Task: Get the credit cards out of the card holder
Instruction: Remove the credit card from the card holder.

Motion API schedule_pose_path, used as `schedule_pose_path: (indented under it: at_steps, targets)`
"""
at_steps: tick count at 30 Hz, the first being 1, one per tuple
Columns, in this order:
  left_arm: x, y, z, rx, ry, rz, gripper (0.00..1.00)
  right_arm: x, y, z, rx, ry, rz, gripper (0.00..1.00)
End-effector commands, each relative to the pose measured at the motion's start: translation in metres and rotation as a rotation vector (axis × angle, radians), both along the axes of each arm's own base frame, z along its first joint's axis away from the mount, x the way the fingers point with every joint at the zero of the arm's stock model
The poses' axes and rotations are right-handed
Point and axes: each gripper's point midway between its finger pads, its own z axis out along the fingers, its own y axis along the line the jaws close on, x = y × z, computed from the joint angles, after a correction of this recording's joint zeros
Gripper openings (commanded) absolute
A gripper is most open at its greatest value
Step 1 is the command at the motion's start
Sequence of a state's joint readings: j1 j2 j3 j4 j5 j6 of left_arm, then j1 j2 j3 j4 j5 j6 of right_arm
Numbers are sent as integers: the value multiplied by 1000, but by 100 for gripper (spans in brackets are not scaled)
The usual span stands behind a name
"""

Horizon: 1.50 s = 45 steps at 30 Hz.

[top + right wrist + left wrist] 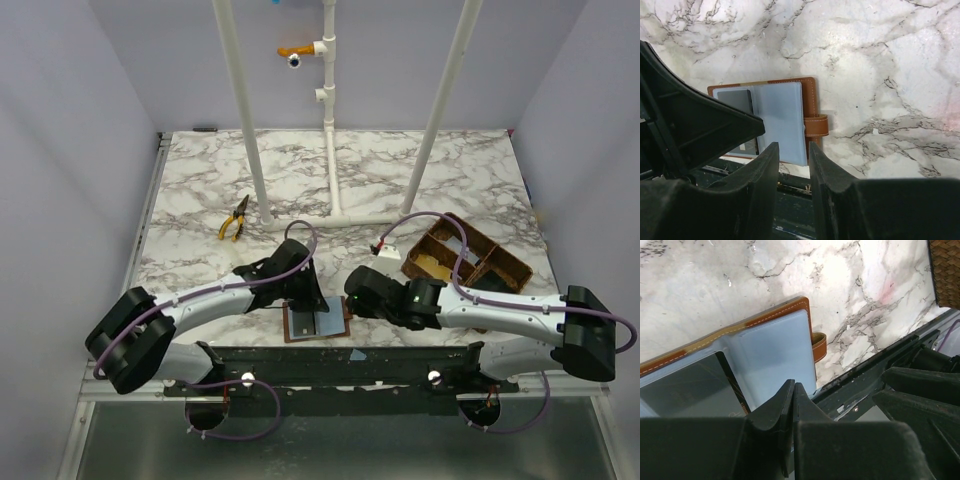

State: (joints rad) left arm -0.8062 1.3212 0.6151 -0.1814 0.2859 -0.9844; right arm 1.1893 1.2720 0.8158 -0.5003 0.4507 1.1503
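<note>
A white-and-grey marble table (200, 190) is enclosed by plain lilac walls (60, 150). A white pipe frame (329, 120) is set upright on the far half of the table, and its foot bar is laid flat across the marble. An orange fitting (290, 50) is fixed high on the frame's middle post. Yellow-handled pliers (235, 218) are laid just left of the frame's foot. A brown woven divided basket (505, 262) is placed to the right of the frame, nearer the front. A small white part of the right arm's wrist is seen between the frame's foot and the basket. A black rail (330, 365) is mounted along the table edge opposite the frame.
</note>
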Motion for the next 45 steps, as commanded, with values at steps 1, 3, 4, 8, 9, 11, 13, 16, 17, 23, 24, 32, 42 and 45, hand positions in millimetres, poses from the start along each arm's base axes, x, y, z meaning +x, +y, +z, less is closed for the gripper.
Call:
schedule_pose_path:
  at_steps: [1,3,4,8,9,11,13,16,17,23,24,32,42,45]
  targets:
    - [8,8,10,24,-49,18,4,3,5,2,9,-11,4,34]
    - [10,13,11,30,-57,30,4,3,6,2,15,-11,6,34]
    - [11,15,13,31,-64,37,4,3,7,2,15,-10,7,35]
    - [15,31,16,47,-87,77,4,4,10,5,22,-14,18,35]
    - [16,36,17,50,-94,87,4,4,11,6,23,-15,21,35]
    - [19,47,18,63,-105,113,4,4,14,6,24,-16,30,35]
    - [20,59,16,80,-110,139,5,5,18,6,24,-14,39,35]
    - [21,76,16,104,-121,179,5,5,25,5,29,-8,56,35]
    - [21,82,14,117,-120,194,6,5,27,4,31,-7,59,35]
    - [16,111,0,206,-116,274,6,6,41,2,33,1,98,35]
    - [13,113,-3,213,-106,283,6,6,44,2,32,5,104,35]
    - [6,116,-14,205,-84,305,7,4,65,-8,44,32,157,35]
    - [4,115,-23,197,-69,307,7,0,81,-22,59,66,196,35]
    - [4,114,-25,194,-66,307,7,-1,85,-24,70,73,203,35]
